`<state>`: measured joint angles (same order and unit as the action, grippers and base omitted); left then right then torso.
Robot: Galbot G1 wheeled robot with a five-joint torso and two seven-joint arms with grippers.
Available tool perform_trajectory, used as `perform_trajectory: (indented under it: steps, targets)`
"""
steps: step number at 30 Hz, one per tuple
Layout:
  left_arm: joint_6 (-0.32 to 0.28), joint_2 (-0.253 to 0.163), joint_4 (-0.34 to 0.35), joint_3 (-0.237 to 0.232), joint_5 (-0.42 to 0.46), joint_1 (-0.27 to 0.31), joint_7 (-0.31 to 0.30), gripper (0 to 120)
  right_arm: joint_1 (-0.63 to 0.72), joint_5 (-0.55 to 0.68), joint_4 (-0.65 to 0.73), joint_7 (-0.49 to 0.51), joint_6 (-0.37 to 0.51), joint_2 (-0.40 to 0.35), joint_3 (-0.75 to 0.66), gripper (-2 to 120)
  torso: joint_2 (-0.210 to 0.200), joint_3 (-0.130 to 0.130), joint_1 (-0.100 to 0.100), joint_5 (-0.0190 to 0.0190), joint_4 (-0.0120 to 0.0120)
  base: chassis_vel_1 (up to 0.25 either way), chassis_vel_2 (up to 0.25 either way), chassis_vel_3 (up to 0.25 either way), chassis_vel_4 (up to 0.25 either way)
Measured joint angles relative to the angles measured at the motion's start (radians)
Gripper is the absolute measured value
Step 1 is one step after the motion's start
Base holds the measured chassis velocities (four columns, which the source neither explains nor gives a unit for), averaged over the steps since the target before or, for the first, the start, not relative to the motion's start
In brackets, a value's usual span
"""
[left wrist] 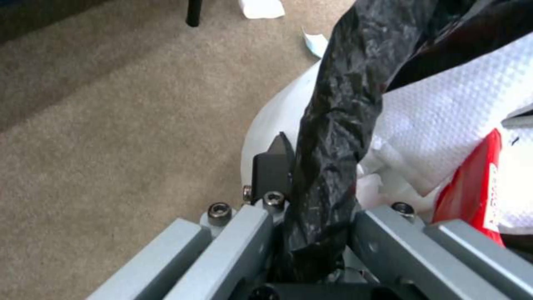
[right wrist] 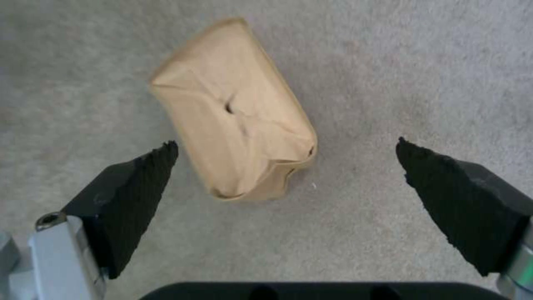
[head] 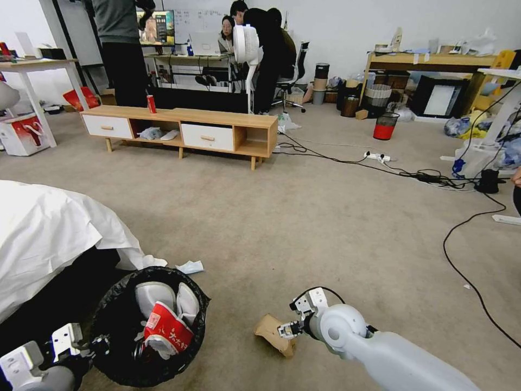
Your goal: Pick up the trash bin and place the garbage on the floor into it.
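Left gripper [left wrist: 311,233]: fingers pinched the black-lined rim of the trash bin [head: 116,331], held low at the robot's left, tissues and a red wrapper inside.
Right gripper [right wrist: 286,179]: fingers spread, straddling the near end of the cardboard piece [right wrist: 236,108] on the floor [head: 325,217].
Advice: lower until both fingers flanked the folded edge, then close squarely.

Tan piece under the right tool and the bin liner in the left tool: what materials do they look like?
Tan folded piece: looks like thin cardboard or kraft paper, matte, with soft creases and a dented middle. It lies on the carpet between the open pads of the right tool.
Bin liner: thin black plastic film, glossy and crinkled, bunched in the left tool.
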<state>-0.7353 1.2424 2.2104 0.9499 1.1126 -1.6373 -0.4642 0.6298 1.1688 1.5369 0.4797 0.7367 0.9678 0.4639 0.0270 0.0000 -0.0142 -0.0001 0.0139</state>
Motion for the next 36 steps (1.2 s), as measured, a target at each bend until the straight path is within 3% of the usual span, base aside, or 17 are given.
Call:
perform_trajectory:
  steps: [19, 36]
  targets:
    - [0.0, 0.01, -0.032, -0.005, -0.018, 0.016, 0.016, 0, -0.081, -0.151, -0.239, -0.11, -0.096, 0.173, 0.156, 100, 0.0, 0.0, 0.0, 0.0, -0.0001, 0.0, 0.0, 0.0, 0.0]
    - [0.0, 0.007, -0.063, -0.014, -0.022, 0.023, 0.027, 0, -0.09, -0.267, -0.441, -0.196, -0.165, 0.246, 0.186, 100, 0.0, 0.0, 0.0, 0.0001, 0.0, 0.0, 0.0, 0.0, 0.0]
